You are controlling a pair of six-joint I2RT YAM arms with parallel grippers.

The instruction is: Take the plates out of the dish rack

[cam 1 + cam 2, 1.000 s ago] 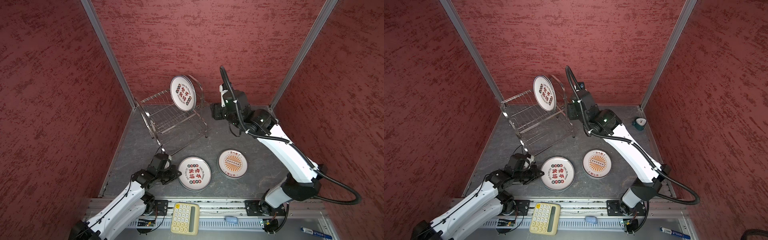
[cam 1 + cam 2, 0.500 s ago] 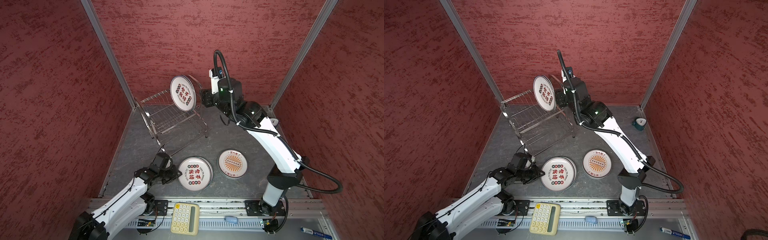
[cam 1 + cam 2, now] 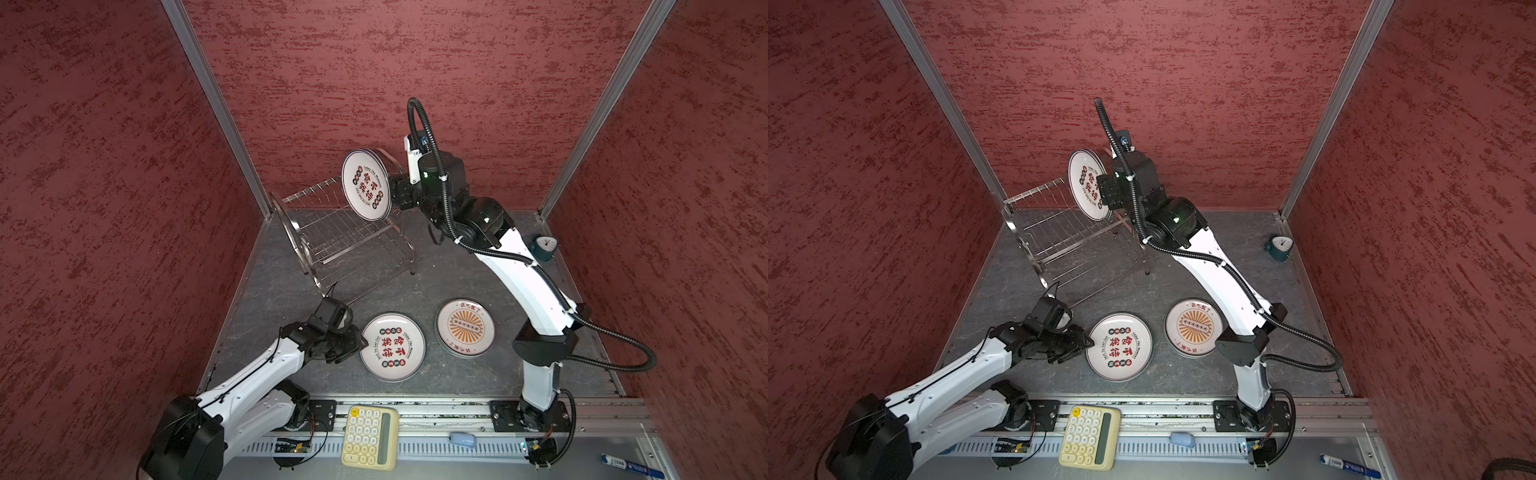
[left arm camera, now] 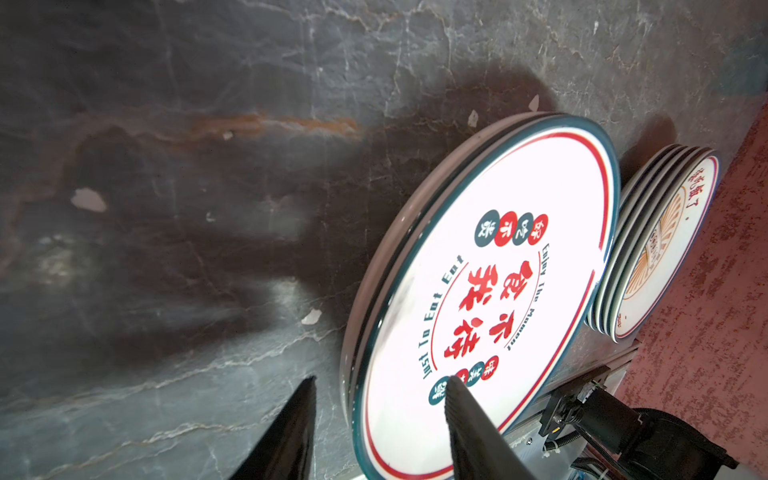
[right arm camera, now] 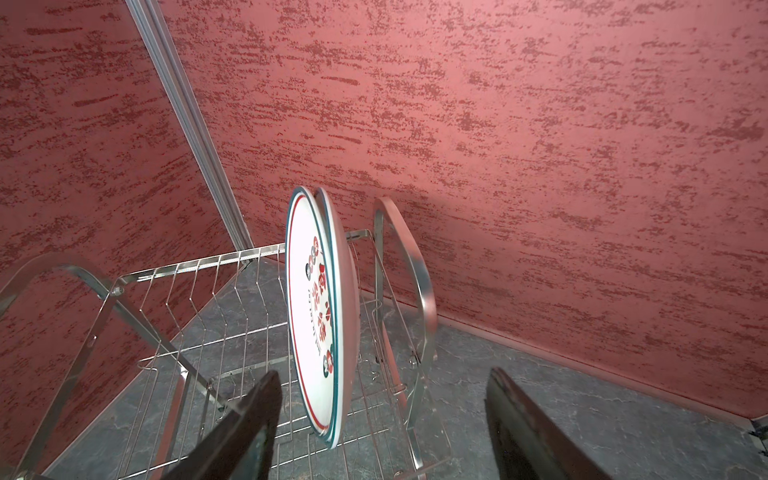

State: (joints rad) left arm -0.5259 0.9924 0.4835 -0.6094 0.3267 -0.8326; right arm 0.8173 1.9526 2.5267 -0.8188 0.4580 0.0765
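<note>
The dish rack (image 3: pixel 332 235) (image 3: pixel 1054 237) (image 5: pixel 419 270) stands at the back of the table. Two plates (image 3: pixel 365 185) (image 3: pixel 1084 187) (image 5: pixel 316 316) with red characters stand upright in its right end. My right gripper (image 3: pixel 395 193) (image 3: pixel 1104 193) (image 5: pixel 384 374) is open right beside them, their lower rims in line with the gap between its fingers and untouched. A stack of character plates (image 3: pixel 392 347) (image 3: pixel 1119 347) (image 4: pixel 490 291) lies flat at the front. My left gripper (image 3: pixel 359 345) (image 3: pixel 1088 343) (image 4: pixel 380 382) is open, its fingers straddling that stack's rim. A sunburst stack (image 3: pixel 465 327) (image 3: pixel 1194 328) (image 4: pixel 660 245) lies to the right.
A small teal clock (image 3: pixel 544 245) (image 3: pixel 1281 245) sits at the back right corner. On the front rail lie a yellow calculator (image 3: pixel 370 436), a small pale blue object (image 3: pixel 461 438) and a blue marker (image 3: pixel 627 461). Red walls close in the back and both sides.
My left gripper has opened and let a character plate settle on the front stack. My right arm has swung left up to the racked plates, its jaws opening wider.
</note>
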